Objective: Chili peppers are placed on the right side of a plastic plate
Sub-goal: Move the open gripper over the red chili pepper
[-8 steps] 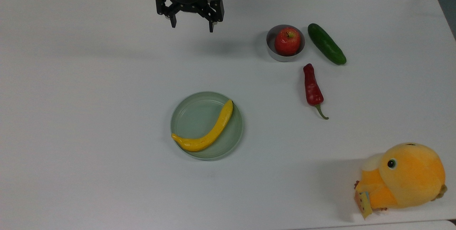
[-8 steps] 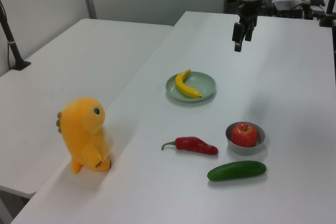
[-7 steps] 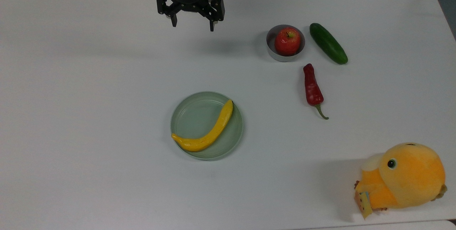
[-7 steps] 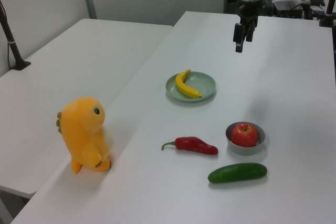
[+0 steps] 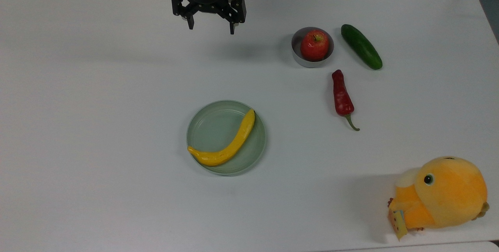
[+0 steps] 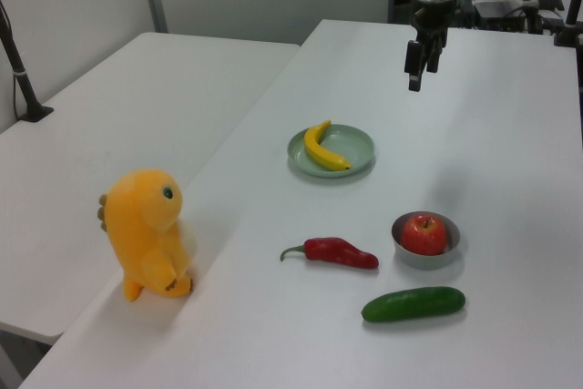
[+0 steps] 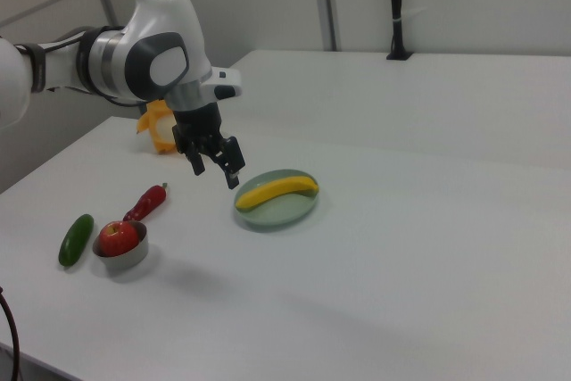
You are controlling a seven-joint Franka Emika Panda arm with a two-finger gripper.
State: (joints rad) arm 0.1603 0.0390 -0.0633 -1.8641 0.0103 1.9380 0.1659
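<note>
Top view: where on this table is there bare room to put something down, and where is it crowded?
The white table is bare across the top view's whole left, from the green plate with its yellow fruit outward. Crowded at the top view's right: bowl with apple, cucumber, chili pepper, plush toy. The tool hangs open above the far edge.
</note>
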